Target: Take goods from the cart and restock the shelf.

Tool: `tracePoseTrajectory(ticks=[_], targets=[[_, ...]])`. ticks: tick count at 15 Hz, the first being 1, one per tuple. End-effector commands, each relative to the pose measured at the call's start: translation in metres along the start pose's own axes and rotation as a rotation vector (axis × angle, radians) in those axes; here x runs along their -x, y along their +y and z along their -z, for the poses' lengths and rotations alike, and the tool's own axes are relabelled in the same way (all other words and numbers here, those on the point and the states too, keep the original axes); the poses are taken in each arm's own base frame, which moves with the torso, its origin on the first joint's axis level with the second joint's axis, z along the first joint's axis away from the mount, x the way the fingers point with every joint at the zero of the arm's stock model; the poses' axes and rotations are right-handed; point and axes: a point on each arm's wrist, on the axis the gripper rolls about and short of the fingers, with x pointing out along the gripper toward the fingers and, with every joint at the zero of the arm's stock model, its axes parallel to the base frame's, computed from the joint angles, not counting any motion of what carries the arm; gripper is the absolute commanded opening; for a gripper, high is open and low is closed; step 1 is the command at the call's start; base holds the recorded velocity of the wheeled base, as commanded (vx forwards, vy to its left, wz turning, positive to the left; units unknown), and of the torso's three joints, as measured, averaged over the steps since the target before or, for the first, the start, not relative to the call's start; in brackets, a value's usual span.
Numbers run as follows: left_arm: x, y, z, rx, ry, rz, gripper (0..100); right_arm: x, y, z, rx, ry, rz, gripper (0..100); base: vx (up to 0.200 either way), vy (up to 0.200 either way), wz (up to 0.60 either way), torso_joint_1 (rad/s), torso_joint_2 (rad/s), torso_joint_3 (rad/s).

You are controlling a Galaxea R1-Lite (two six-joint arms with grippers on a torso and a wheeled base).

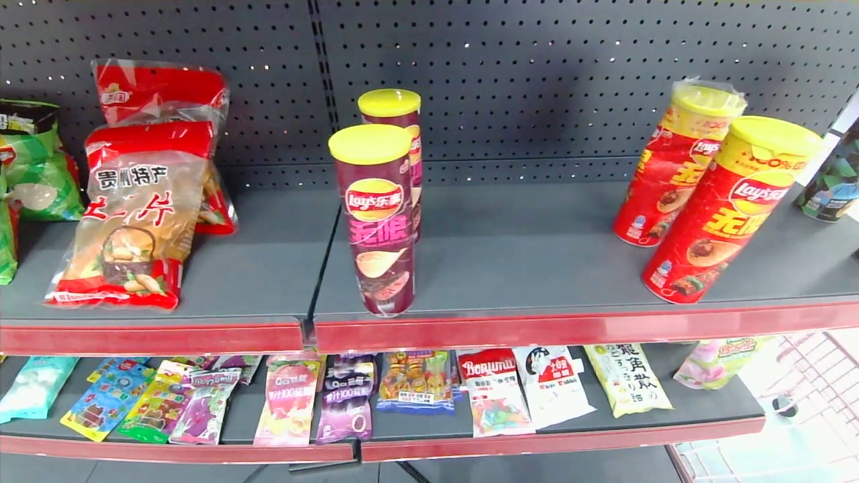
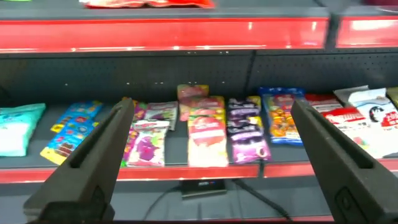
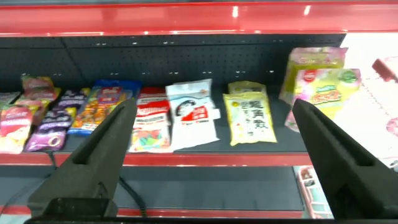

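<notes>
Dark perforated back panel [image 1: 537, 80] behind upper tier. Black cable [image 1: 413, 471] hanging beneath lower shelf [image 1: 557, 443], near centre joint. Pale floor [image 1: 792, 446] at right; small dark round object [image 1: 778, 403] on it, unidentifiable.

Bare shelf [image 1: 523, 255] lies open between purple cans [image 1: 376, 221] and red cans [image 1: 718, 215].

The grey shelf [image 1: 523, 261] carries purple chip cans [image 1: 376, 221], red chip cans [image 1: 721, 215] and snack bags [image 1: 137, 215], candy packets [image 1: 288, 399] below.

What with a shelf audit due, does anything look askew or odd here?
On the upper shelf, the rear red can has loose clear wrap around its lid, unlike the front red can. Both appear to lean beside the upright purple cans, possibly a camera effect.
</notes>
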Motion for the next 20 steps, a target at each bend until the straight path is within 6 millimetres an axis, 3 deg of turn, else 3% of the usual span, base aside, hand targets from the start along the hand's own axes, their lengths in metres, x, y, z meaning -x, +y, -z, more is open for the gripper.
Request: tracePoseTrajectory(ticks=[1, 16, 20], targets=[[-0.0001, 0.0000, 0.0001, 0.000, 0.002, 0.001, 100, 0.0000, 0.0000, 0.0000, 0.000, 0.000, -0.001, 100, 0.000, -0.200, 0.00, 0.002, 0.00, 0.002], [-0.0001, 0.0000, 0.0001, 0.000, 0.002, -0.001, 100, 0.0000, 0.0000, 0.0000, 0.000, 0.000, -0.001, 100, 0.000, -0.200, 0.00, 0.003, 0.00, 0.003], [-0.0001, 0.0000, 0.0001, 0.000, 0.002, -0.001, 100, 0.0000, 0.0000, 0.0000, -0.001, 0.000, -0.001, 100, 0.000, 0.000, 0.00, 0.000, 0.00, 0.000]])
